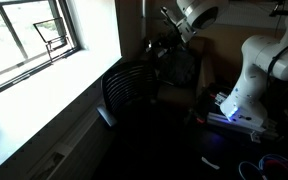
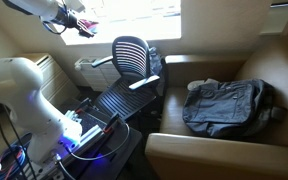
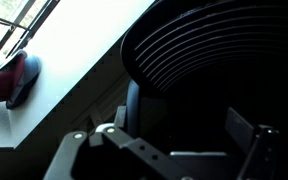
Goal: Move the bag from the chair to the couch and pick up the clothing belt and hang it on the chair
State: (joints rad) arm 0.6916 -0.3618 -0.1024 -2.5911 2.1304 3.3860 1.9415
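Gripper (image 3: pixel 166 152) is wide open and empty in the wrist view, fingers (image 3: pixel 72 150) spread on either side of the frame, looking down on the curved slatted back of the chair (image 3: pixel 214 60) next to the bright window sill. In an exterior view the bag (image 2: pixel 224 105) lies slumped flat on the seat of the couch (image 2: pixel 279 65), with the black chair (image 2: pixel 131 55) just beside the couch arm under the window. The clothing belt is too dark and small to pick out in any view.

Dark bag (image 2: pixel 229 108) on brown couch (image 2: pixel 199 152)
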